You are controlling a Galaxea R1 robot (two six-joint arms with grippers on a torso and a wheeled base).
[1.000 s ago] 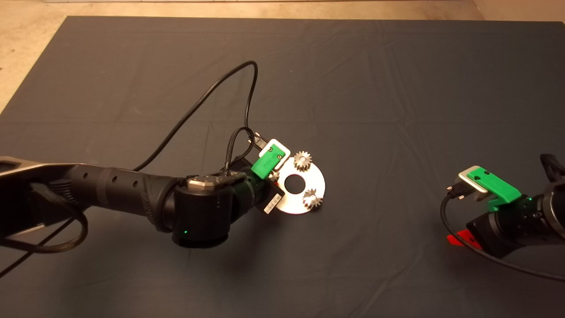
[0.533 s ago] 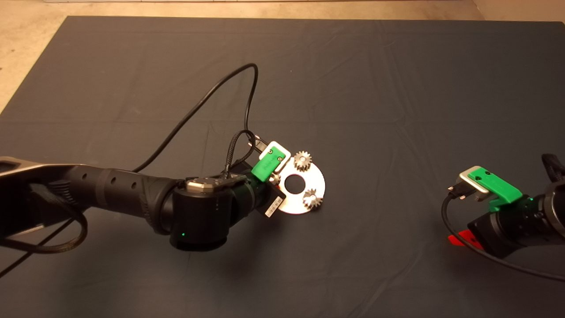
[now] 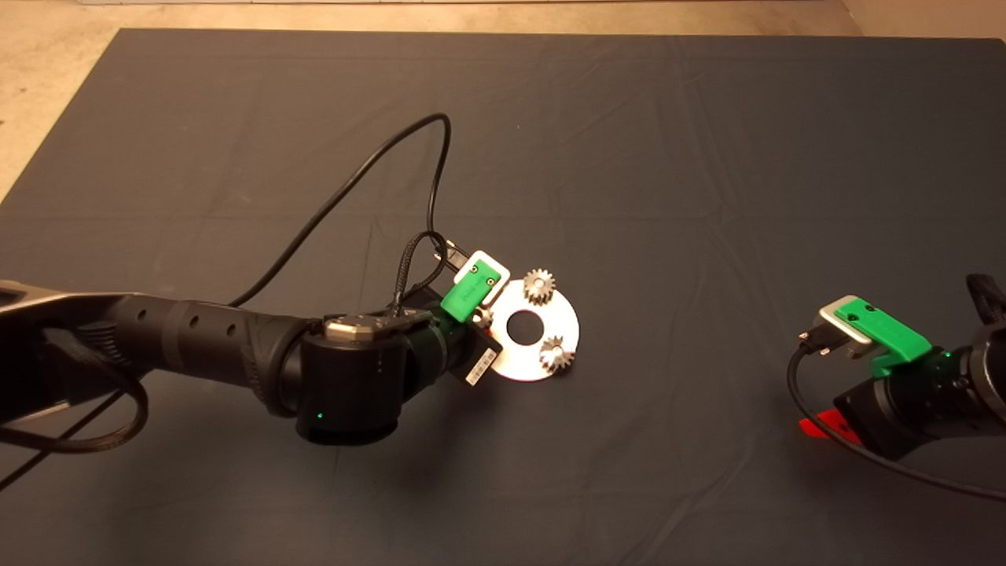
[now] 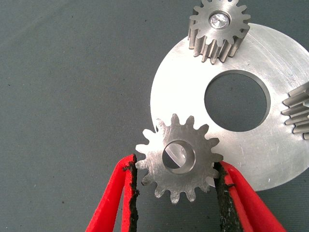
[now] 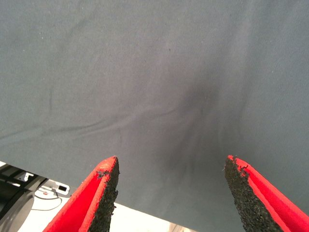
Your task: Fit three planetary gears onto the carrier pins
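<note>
The shiny round carrier disc (image 3: 519, 358) lies mid-mat. Two planetary gears (image 3: 539, 284) (image 3: 556, 354) sit on its carrier pins; the pin tip shows in the centre of the far one (image 4: 218, 29), and the other (image 4: 298, 110) is cut by the picture's edge. My left gripper (image 4: 176, 164) is shut on the third gear (image 4: 159, 169), both pads touching its teeth. That gear hangs flat over the disc's (image 4: 270, 150) rim on my arm's side, with something silvery off-centre in its hole. In the head view the left gripper (image 3: 481, 318) is mostly hidden under its green mount. The right gripper (image 5: 171, 164) is open over bare mat.
My right arm waits at the mat's lower right edge, its red fingers (image 3: 821, 428) low over the cloth. A black cable (image 3: 369, 169) loops from the left wrist across the mat behind the left arm. Pale floor borders the mat at top and left.
My left arm and gripper have drifted slightly left, toward the arm's base, still holding the gear. The disc, its two gears and the right arm stay put.
</note>
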